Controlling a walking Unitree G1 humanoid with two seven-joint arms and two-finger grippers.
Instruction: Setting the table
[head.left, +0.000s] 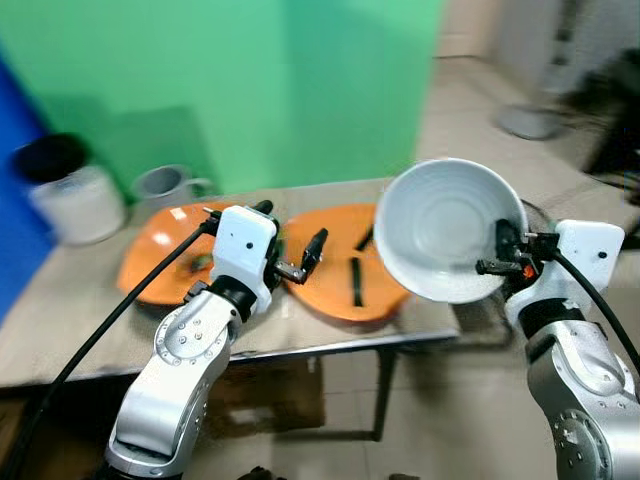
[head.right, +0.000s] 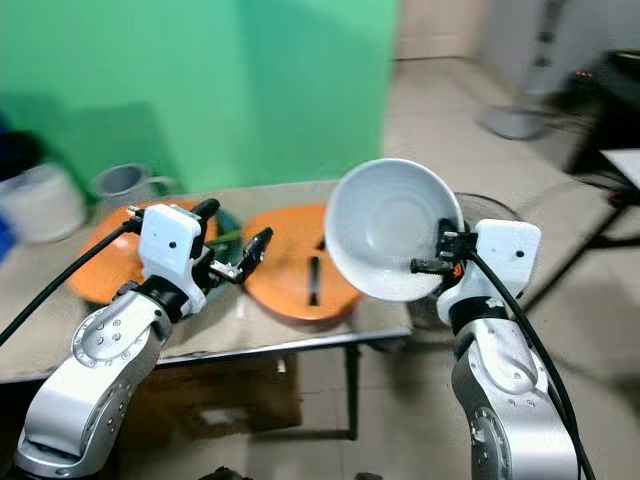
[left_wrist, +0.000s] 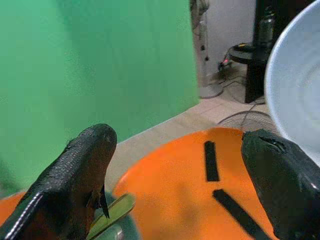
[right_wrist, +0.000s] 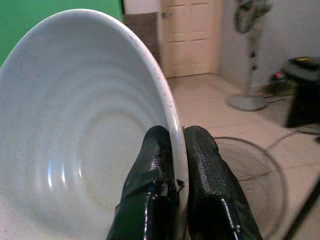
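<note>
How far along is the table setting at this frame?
Looks done: two orange things lie on the table. In hand: the right gripper pinches the rim of a white bowl, held tilted in the air at the table's edge. The left gripper hovers open over the table. Left: setting the bowl down.

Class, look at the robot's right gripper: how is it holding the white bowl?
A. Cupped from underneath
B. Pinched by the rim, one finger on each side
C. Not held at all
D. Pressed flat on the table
B: the right gripper has its fingers closed on either side of the white bowl rim.
</note>
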